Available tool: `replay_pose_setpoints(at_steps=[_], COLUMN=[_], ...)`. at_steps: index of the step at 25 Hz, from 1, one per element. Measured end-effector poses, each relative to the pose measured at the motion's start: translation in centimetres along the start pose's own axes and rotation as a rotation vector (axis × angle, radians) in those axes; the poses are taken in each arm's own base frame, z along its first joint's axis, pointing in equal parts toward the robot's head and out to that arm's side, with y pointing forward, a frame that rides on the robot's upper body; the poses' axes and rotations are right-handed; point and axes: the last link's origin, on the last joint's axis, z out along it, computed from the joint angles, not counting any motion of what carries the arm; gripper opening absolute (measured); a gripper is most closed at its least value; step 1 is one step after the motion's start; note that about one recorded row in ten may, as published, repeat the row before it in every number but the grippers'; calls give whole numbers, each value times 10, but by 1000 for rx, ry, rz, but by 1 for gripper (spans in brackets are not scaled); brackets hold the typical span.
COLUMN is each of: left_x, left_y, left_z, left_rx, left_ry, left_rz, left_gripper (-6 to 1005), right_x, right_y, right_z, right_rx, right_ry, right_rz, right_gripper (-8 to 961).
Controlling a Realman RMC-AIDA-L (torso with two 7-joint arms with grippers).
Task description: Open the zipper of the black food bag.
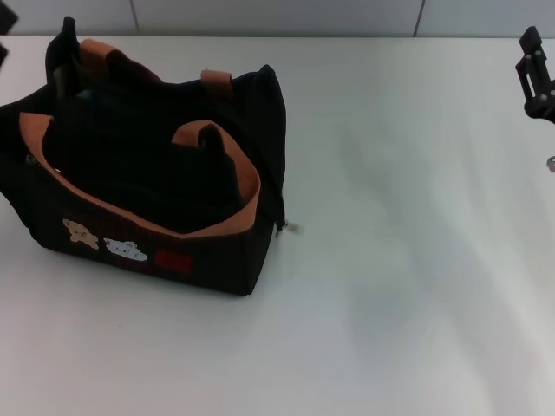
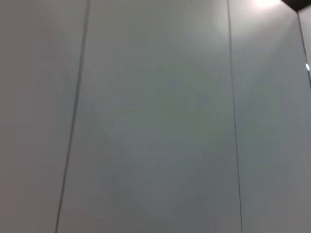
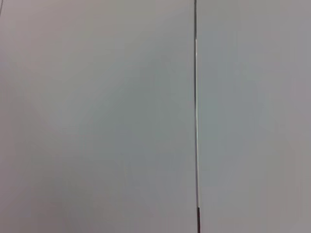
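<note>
Bag position and arm status

Bag (image 1: 147, 173): the black food bag stands upright on the white surface (image 1: 408, 260), on the left half of the head view. It is boxy, with orange-brown trim along the top rim and two orange-brown handles (image 1: 217, 143) lying over the opening. The near face carries a tan bear patch (image 1: 80, 232), a white bear patch (image 1: 127, 250) and a red patch (image 1: 174, 261) in a row.

Zipper (image 1: 276, 186): the zipper runs along the bag's top rim. Its small silver pull tab (image 1: 289, 228) hangs at the near right corner of the bag, just off the fabric edge. The top stands spread, with a dark interior visible between the trim edges.

Right gripper (image 1: 533, 78): located at the far right edge of the head view, raised, and well apart from the bag, which lies far to the left of its jaws. Nothing is between the jaws; their opening width cannot be told.

Left gripper (image 1: 4, 35): only a dark sliver shows at the far left edge of the head view, just beyond the bag's far left corner. The state of its jaws cannot be told.

Wrist views: both show only pale wall panels (image 2: 155, 126) divided by thin dark seams (image 3: 196, 116).
</note>
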Motion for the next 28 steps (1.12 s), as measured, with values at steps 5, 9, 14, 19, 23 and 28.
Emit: replay_pose_setpoints(at_steps=[5, 9, 14, 19, 23, 28], left_x=[14, 20, 14, 4, -6, -9], left_y=[2, 4, 14, 29, 43, 48], left_z=[-14, -17, -18, -16, -12, -11], left_rx=[-51, -192, -436, -587, -686, -708], left_ry=[28, -59, -293, -428, -495, -502], left_rz=[-58, -95, -108, -131, -152, -160], left_gripper=[298, 435, 769, 769, 770, 770], right_x=[-5, -20, -40, -48, -48, -45], right_y=[-1, 5, 15, 33, 43, 49], right_z=[-7, -15, -25, -34, -34, -33], right_rx=[-136, -402, -823, -1153, -1219, -1241], right_ry=[-15, -20, 54, 137, 154, 168], right_rz=[90, 185, 267, 264, 264, 263], right_gripper=[512, 652, 742, 742, 742, 742])
